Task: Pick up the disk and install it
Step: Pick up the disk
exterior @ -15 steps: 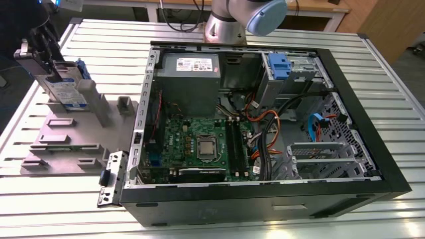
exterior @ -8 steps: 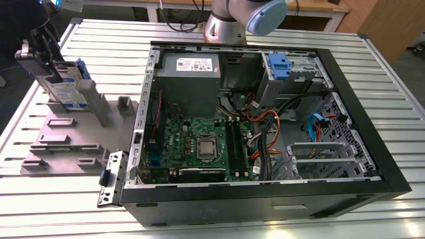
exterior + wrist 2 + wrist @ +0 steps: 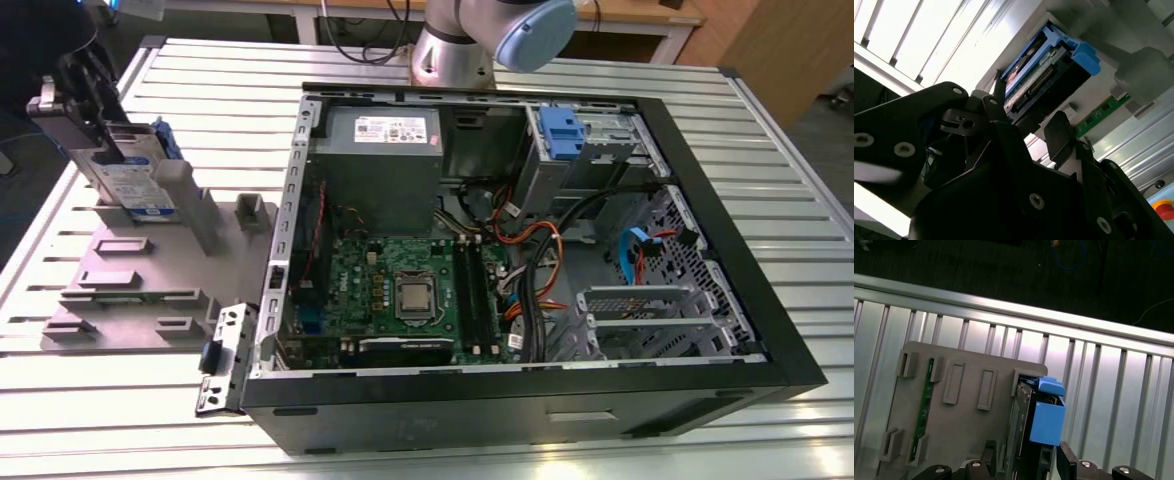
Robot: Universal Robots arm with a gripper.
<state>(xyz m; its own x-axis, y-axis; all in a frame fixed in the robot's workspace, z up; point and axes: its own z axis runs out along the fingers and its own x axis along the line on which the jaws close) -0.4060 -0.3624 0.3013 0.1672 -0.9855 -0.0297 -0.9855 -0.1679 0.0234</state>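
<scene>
Nothing legible from my station.

In the exterior view I see a white-and-blue label [image 3: 139, 192] on the disk [image 3: 118, 172] at the upper left of the frame. A white sticker [image 3: 391, 128] sits on the grey power supply [image 3: 380, 172] at upper centre. The lettering on both is too small for me to make out.

disk [image 3: 134, 185] upright on fixture [image 3: 120, 270], computer case [image 3: 787, 340] beside

A silver arm [image 3: 447, 55] with a pale blue joint cap [image 3: 534, 35] ends in seemingly plastic black fingers [image 3: 1060, 134].
</scene>
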